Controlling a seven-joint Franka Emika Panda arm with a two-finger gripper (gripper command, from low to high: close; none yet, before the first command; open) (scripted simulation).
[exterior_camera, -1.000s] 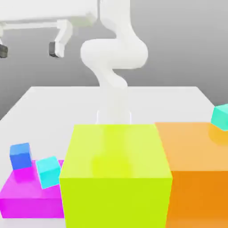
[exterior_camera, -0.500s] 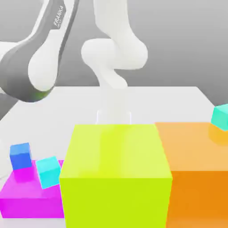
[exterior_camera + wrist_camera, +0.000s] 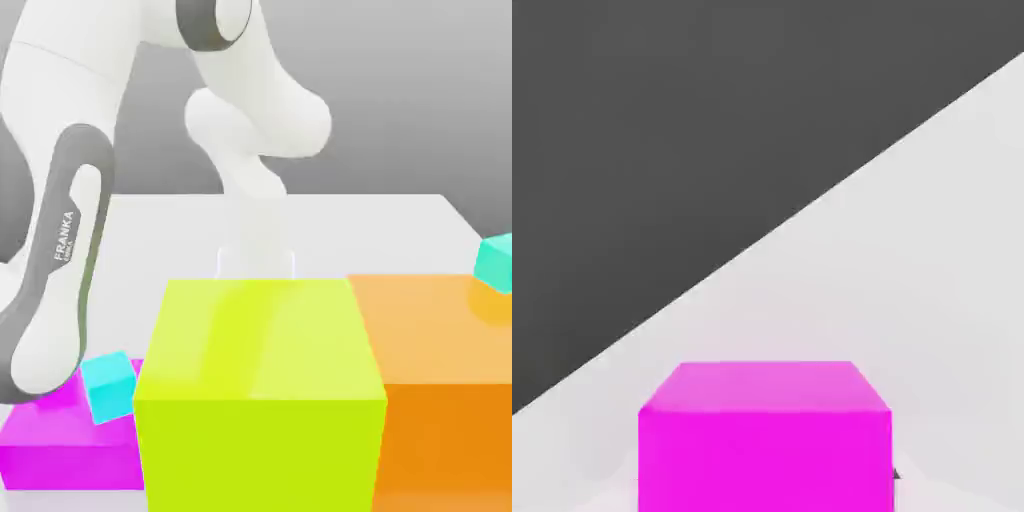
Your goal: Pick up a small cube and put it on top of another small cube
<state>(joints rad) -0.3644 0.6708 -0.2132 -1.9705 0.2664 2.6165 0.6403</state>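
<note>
A: Where were the small cubes found at this moment?

B: One light-blue cube (image 3: 108, 386) was seen tilted at the edge of the pink block (image 3: 60, 440), beside the big yellow-green block (image 3: 260, 390). A second light-blue cube (image 3: 494, 262) was seen resting tilted on the orange block (image 3: 440, 350), at the exterior view's right, well apart from the first.

A: And the arm?

B: The white arm (image 3: 55, 260) was seen bent low over the pink block at the exterior view's left, so that a small part of that block was hidden behind it. The gripper itself was not shown in the exterior view.

A: Could the state of the fingers be told?

B: It could not be told; no fingers were shown in the hand view, only a small pink cube against the pale table (image 3: 932, 250).

A: Why was the arm judged to be placed so?

B: It was judged that a reach toward the cubes on the pink block was being prepared, since the arm was bent low over that block. Nothing had yet been stacked, and the tilt of the near cube was thought likely to make a grasp awkward
</note>
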